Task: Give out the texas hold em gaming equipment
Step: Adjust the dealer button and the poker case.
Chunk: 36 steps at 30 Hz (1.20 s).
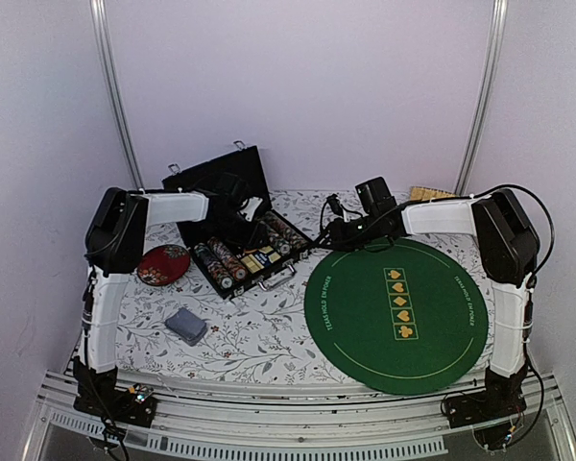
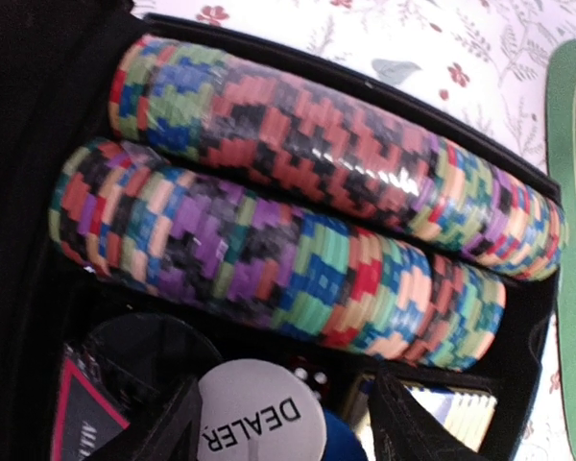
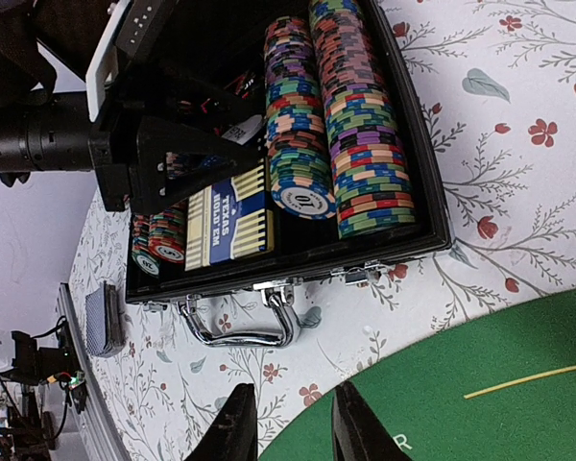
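Your white DEALER button (image 2: 261, 418) lies in the open black case (image 3: 432, 192), right beside two rows of striped poker chips (image 2: 298, 192). Your left hand (image 2: 286, 403) reaches into the case, its fingers apart on either side of that button and not yet clamped on it. A stack of grey-blue cards (image 1: 185, 325) lies on the table (image 1: 250, 336), apart from the case. Your right hand (image 3: 288, 423) hangs over the edge of the green mat (image 1: 394, 307) near the case handle, fingers slightly apart, holding nothing.
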Each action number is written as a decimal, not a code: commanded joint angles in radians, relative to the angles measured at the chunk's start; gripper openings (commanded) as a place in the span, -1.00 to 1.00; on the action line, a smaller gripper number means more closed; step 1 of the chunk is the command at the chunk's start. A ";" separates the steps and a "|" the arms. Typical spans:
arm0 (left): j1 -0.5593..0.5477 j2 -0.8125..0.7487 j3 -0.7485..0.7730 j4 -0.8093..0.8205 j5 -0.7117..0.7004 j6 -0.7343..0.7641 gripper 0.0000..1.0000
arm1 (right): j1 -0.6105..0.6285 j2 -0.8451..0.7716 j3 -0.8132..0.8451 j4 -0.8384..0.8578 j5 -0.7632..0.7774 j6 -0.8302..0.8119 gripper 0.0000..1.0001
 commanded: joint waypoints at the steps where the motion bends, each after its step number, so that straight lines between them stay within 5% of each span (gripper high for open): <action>1: -0.031 -0.040 -0.076 -0.048 0.052 0.013 0.19 | 0.000 -0.020 0.017 -0.005 0.001 -0.008 -0.41; 11: -0.048 -0.132 -0.188 0.003 0.023 0.002 -0.16 | 0.000 -0.019 0.018 -0.007 0.000 -0.010 -0.41; 19: -0.051 -0.189 -0.246 0.056 0.043 -0.001 -0.22 | 0.000 -0.016 0.018 -0.007 -0.002 -0.010 -0.41; 29: -0.017 -0.205 -0.174 0.072 -0.027 -0.026 0.01 | 0.000 -0.018 0.013 -0.007 0.001 -0.011 -0.41; 36: -0.002 -0.055 0.018 -0.032 -0.127 0.007 0.17 | 0.000 -0.015 0.004 0.001 -0.003 -0.010 -0.41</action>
